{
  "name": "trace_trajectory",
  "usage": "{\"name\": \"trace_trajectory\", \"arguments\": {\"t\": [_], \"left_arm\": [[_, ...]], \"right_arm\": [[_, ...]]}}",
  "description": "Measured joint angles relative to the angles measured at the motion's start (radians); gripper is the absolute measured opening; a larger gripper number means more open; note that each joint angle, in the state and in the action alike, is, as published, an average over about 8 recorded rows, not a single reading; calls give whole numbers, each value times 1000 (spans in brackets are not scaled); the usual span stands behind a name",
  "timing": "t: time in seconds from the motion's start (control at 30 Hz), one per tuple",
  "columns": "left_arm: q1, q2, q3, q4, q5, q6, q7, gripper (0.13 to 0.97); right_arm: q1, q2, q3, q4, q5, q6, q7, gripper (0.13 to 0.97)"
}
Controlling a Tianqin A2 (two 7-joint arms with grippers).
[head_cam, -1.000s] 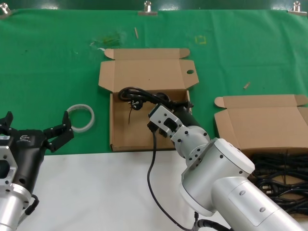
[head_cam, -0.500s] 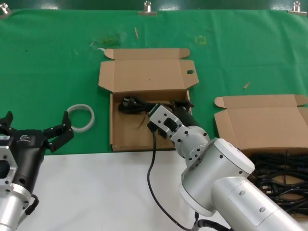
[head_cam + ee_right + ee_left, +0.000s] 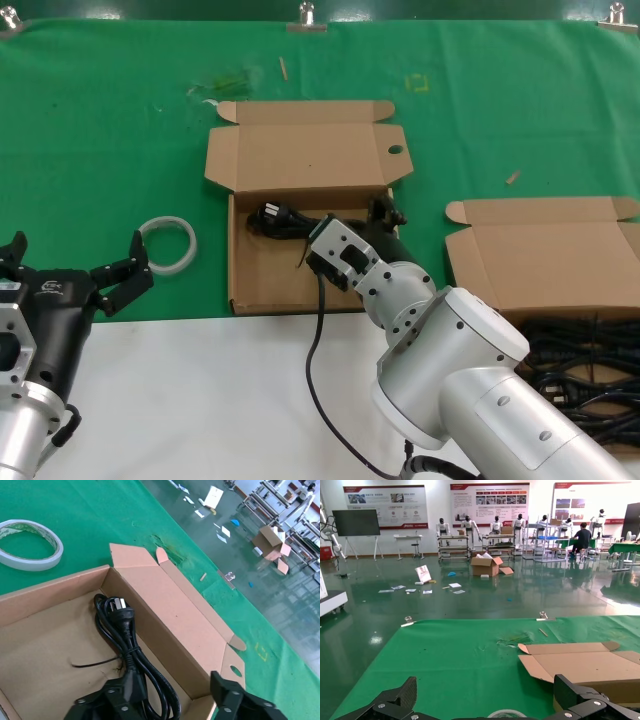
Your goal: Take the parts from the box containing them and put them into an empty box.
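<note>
Over the holed box (image 3: 300,270), right gripper (image 3: 172,700) spread above cable (image 3: 125,645), left gripper (image 3: 110,280) parked apart.

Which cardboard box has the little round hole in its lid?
The middle box, where the right gripper is; the box at the right shows no hole.

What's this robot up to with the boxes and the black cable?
It is moving cables between boxes. The right gripper is open over a bundled cable lying in the box with a lid hole. More cables fill the other box on its right. The left gripper waits open near a tape roll.
</note>
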Motion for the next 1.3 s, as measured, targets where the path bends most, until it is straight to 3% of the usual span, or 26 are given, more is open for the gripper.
{"name": "trace_trajectory", "arguments": {"t": [0.47,0.73,1.03,1.3], "left_arm": [[0,0,0,0,0,0,0,965],[0,0,0,0,0,0,0,965],[0,0,0,0,0,0,0,965],[0,0,0,0,0,0,0,965]], "right_arm": [[-2,0,2,1,-2,-1,4,726],[-34,0,36,28,-55,-32,89,871],[-100,0,105,83,-161,-95,259,950],[-163,0,172,135,-263,-154,422,958]]}}
